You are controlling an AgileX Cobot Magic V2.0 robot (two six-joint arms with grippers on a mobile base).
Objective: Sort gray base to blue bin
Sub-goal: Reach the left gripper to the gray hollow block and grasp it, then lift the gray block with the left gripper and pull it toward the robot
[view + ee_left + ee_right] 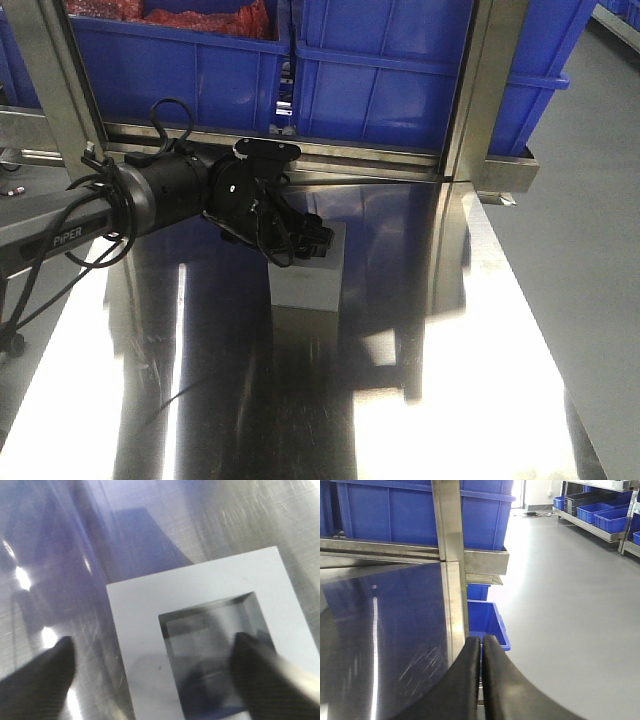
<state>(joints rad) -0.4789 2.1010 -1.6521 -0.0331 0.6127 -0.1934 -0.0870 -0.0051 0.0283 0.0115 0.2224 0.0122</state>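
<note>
Care: the left tool (152, 645), spread wide over the gray block (308, 275) at mid-frame on the surface (480, 400), one finger (255, 670) in its square hole and one outside, should close squarely on that wall before lifting, while the right tool (481, 680) is pinched shut on nothing.

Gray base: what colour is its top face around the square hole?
Plain matte light gray; the gray base shows best in the left wrist view.

The table (480, 380) is mirror-polished metal with fine scratches, the gray block (210, 585) is matt and smooth, the blue bins (400, 90) are faintly glossy plastic, the frame post (451, 555) is brushed metal, and the right gripper (481, 639) is matt black.
</note>
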